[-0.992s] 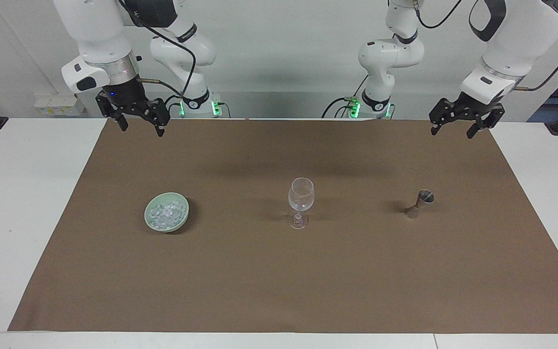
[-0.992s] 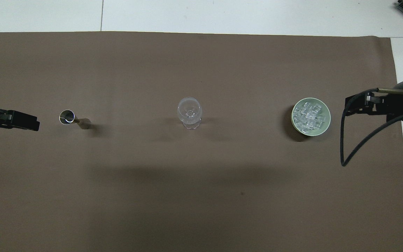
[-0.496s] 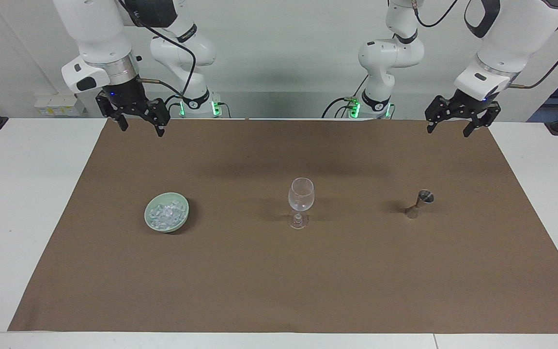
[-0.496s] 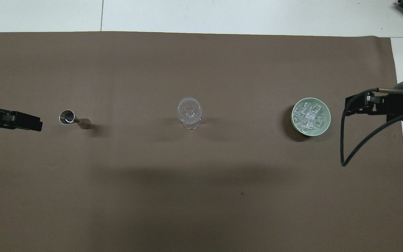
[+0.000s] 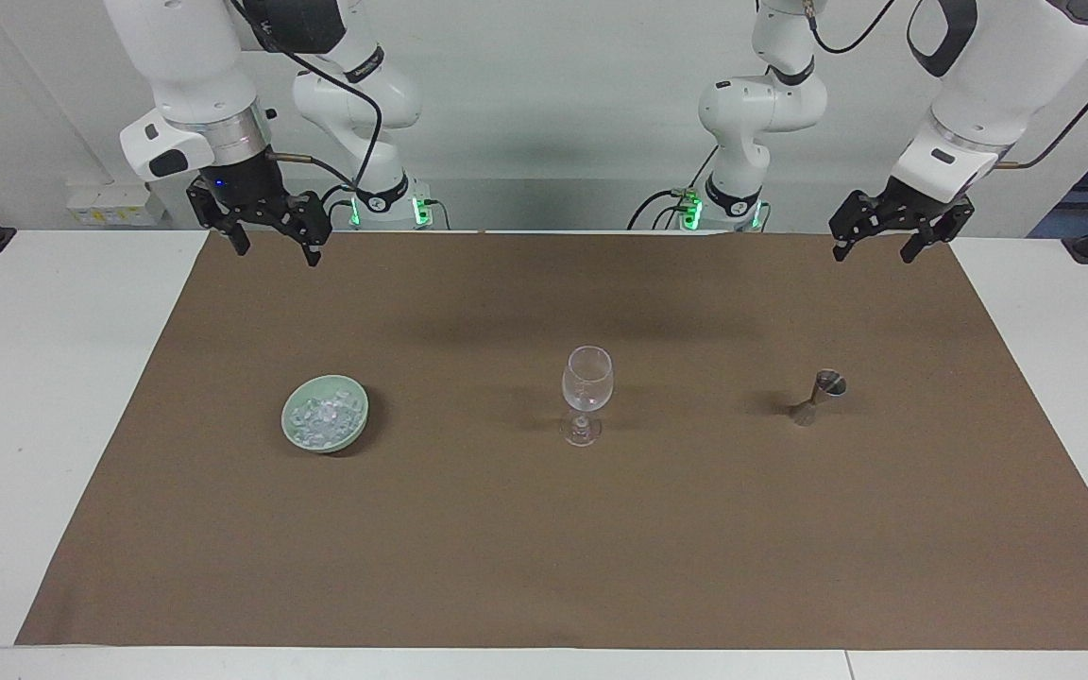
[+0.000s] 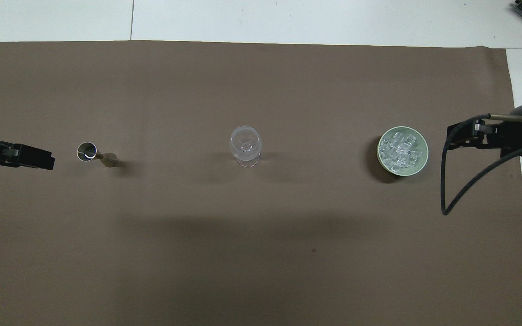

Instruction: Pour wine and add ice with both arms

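A clear stemmed wine glass [image 5: 586,382] stands empty at the middle of the brown mat; it also shows in the overhead view [image 6: 245,142]. A pale green bowl [image 5: 360,422] holding the ice [image 5: 322,416] sits toward the right arm's end; the bowl [image 6: 425,154] and ice [image 6: 399,149] show from above. A small metal jigger [image 5: 818,395] stands toward the left arm's end, also seen from above [image 6: 89,152]. My left gripper [image 5: 873,253] hangs open and empty high over the mat's edge at the robots' end. My right gripper [image 5: 277,253] hangs open and empty likewise.
The brown mat [image 5: 544,529] covers most of the white table [image 5: 34,397]. A black cable [image 6: 444,181] loops from the right wrist. Bowl, glass and jigger stand in one row, well apart.
My left gripper has barely moved. The right arm, bowl, glass and jigger have not moved.
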Available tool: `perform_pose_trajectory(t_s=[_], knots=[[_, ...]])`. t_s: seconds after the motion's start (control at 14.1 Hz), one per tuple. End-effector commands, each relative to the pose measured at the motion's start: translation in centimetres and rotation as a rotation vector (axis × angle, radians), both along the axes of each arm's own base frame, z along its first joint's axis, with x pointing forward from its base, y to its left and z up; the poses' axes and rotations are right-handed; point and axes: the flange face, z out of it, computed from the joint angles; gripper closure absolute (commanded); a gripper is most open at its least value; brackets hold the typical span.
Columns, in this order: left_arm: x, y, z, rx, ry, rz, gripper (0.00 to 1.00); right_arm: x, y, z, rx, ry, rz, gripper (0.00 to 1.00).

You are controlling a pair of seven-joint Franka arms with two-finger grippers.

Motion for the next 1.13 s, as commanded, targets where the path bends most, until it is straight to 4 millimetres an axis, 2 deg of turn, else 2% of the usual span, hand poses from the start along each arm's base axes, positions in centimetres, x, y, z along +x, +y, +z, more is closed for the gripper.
perform_pose_trajectory(t_s=[0.0, 0.35, 0.57, 0.78, 0.92, 1.06], knots=[[-0.7, 0.3, -0.3, -0.025, 0.028, 0.126, 0.0, -0.6, -0.3, 0.0, 0.017, 0.005, 0.015, 0.0], [-0.9, -0.7, -1.7, -0.081, 0.122, 0.593, 0.0, -0.6, -0.3, 0.0, 0.017, 0.005, 0.015, 0.0], [-0.8, 0.8, -2.1, -0.158, 0.184, 0.776, 0.0, -0.6, -0.3, 0.0, 0.017, 0.005, 0.015, 0.0], [-0.6, 1.1, -2.2, -0.186, 0.205, 0.844, 0.0, -0.7, -0.3, 0.0, 0.017, 0.007, 0.014, 0.0], [-0.4, 2.6, -2.6, -0.228, 0.232, 0.888, 0.0, -0.6, -0.3, 0.0, 0.017, 0.005, 0.015, 0.0], [-0.5, 3.3, -2.6, -0.252, 0.243, 0.909, 0.0, -0.6, -0.3, 0.0, 0.017, 0.005, 0.015, 0.0]])
